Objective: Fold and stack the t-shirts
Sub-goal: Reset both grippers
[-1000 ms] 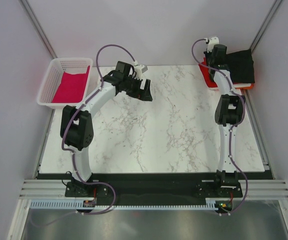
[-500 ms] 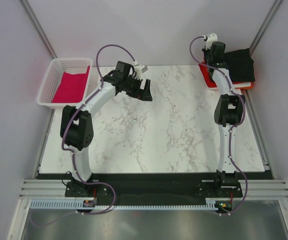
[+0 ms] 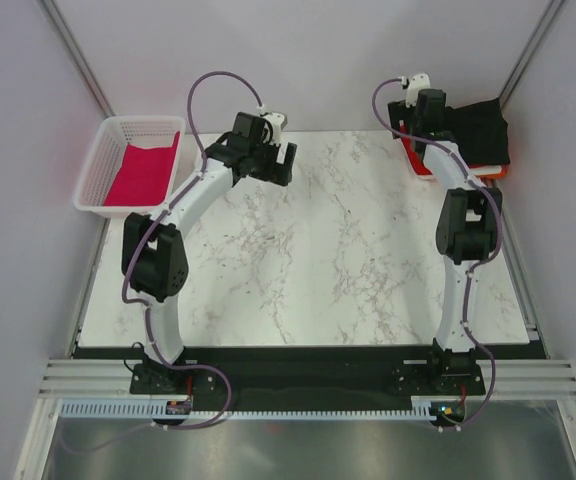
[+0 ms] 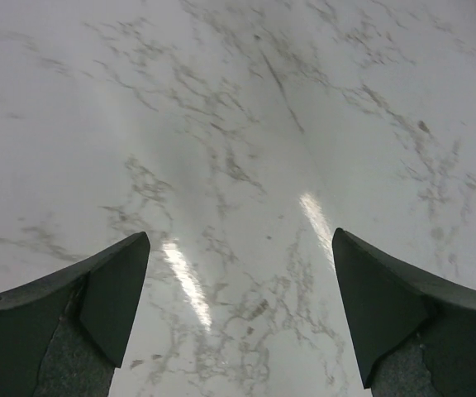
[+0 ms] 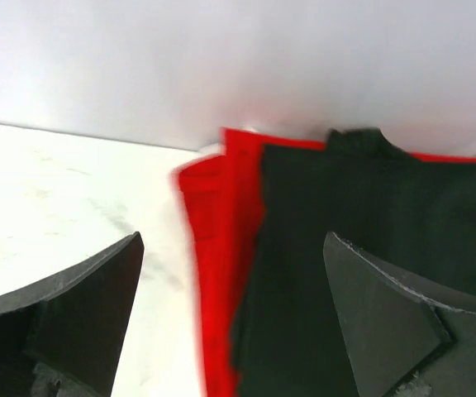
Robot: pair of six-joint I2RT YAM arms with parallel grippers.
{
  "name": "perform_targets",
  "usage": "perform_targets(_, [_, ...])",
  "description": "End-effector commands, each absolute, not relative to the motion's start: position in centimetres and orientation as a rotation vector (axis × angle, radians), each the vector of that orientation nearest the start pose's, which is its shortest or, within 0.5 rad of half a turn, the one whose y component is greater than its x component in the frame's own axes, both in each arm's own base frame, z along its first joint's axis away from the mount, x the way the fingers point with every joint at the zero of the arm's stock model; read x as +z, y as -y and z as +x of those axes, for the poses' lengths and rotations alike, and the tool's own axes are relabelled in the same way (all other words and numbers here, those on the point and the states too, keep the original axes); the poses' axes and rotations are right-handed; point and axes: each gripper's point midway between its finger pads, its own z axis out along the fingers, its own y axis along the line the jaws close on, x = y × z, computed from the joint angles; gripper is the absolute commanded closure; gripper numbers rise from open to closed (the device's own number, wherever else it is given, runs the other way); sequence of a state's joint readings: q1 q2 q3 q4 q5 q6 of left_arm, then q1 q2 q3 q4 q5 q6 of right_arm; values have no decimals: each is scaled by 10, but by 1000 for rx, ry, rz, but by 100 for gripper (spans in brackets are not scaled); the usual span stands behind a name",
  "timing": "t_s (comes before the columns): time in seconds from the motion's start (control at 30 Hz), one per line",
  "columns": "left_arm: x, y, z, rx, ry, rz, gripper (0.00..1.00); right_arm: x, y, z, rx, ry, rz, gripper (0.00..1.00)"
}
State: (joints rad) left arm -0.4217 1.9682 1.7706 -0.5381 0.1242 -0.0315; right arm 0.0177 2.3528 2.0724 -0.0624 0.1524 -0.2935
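A folded black t-shirt lies on top of a red t-shirt at the table's far right corner; the wrist view shows the black t-shirt over the red t-shirt. My right gripper hovers at the stack's left edge, in the wrist view open with nothing between its fingers. A magenta t-shirt lies in the white basket at far left. My left gripper hangs open above bare marble, in its wrist view holding nothing.
The marble table runs between the arms. Grey walls and slanted metal posts stand close behind the basket and the stack. An orange edge shows beneath the stack's near side.
My right gripper has opened and drawn slightly back and left from the stack, leaving the black t-shirt lying there. My left gripper has lifted and swung a little toward the back.
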Motion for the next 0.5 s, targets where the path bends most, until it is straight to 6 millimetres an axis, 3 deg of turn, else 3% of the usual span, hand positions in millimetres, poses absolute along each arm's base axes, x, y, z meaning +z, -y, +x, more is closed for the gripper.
perform_targets(0.0, [230,190,522,34,-2075,395,0,297,-56,643,-97,-1653,-244,2])
perform_targets(0.1, [232,185,523,47,-2064,446,0,290,-88,611,-19,-1723,-199,2])
perform_targets(0.2, [219,196,511,-96,-2101,534,0,274,-106,583,9,-1814,-154,2])
perform_targets(0.3, [205,210,497,-228,-2150,602,0,249,-116,557,37,-1897,-164,2])
perform_targets(0.47, [198,224,482,-349,-2172,658,0,233,-131,533,8,-1934,-175,2])
